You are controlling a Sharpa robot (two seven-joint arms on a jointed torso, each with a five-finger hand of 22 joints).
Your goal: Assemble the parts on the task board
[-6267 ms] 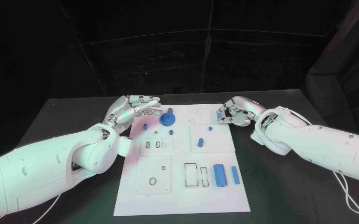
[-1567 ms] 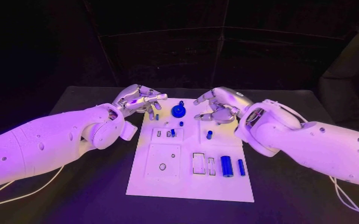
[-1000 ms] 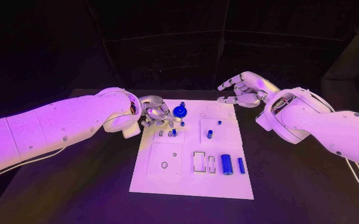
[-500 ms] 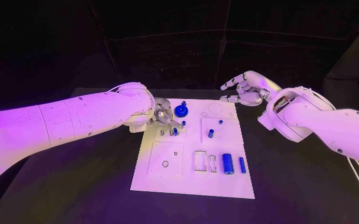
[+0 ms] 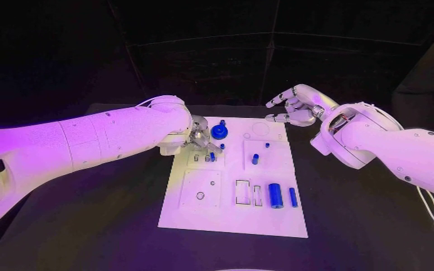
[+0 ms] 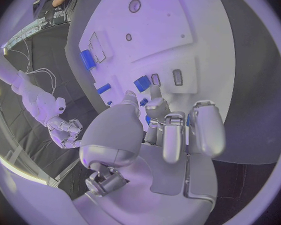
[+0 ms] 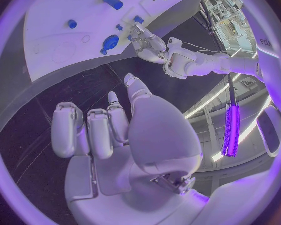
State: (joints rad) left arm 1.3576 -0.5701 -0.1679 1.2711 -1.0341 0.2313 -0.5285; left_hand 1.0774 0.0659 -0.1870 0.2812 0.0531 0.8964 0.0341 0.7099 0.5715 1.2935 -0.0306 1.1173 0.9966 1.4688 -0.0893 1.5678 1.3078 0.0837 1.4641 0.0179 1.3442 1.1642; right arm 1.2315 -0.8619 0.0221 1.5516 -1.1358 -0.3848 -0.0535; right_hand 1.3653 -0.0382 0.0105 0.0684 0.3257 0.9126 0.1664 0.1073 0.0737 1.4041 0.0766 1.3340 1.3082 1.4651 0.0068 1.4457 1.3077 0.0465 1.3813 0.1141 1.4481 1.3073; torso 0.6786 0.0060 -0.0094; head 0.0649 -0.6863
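Black table (image 5: 108, 221), white board (image 5: 226, 211): left hand (image 5: 196, 140) over board's far-left slots, grasp indiscernible, apparently seating a blue part (image 5: 211, 156); right hand (image 5: 294, 109) spread empty beyond; next, press squarely.

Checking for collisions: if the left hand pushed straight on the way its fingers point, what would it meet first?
Probably the small blue part at the left hand's fingertips, on the task board; contact is unclear.

One task board (image 5: 231, 214), about seven blue parts (image 5: 275, 196), two robot hands (image 5: 294, 109)
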